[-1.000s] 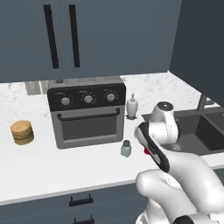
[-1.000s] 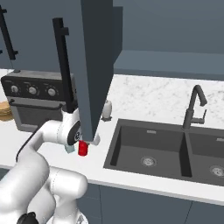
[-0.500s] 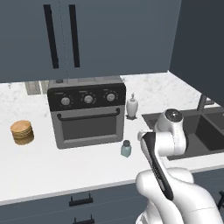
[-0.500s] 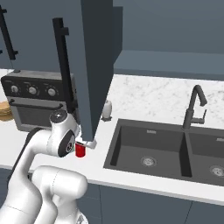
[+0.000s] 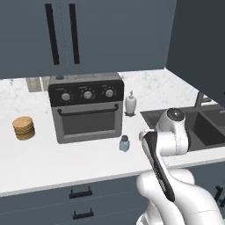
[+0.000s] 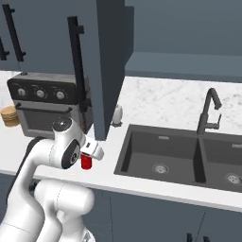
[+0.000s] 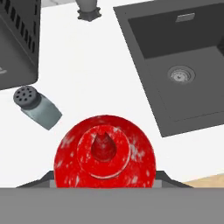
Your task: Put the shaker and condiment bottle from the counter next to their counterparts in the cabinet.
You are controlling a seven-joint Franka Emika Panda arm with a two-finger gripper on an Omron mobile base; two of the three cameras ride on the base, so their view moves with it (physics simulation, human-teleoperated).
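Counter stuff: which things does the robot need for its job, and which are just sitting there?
Needed: the red condiment bottle right under the hand; the blue-green shaker; the counter the shaker stands on.

Just sitting there: toaster oven, white soap dispenser, stack of pancakes, sink, tap.

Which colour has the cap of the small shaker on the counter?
Dark grey, with small holes; the shaker shows best in the hand view.

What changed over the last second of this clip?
The arm lifted the condiment bottle and drew it back towards the robot, the gripper now holding it. The shaker and the toaster oven stayed put on the counter.
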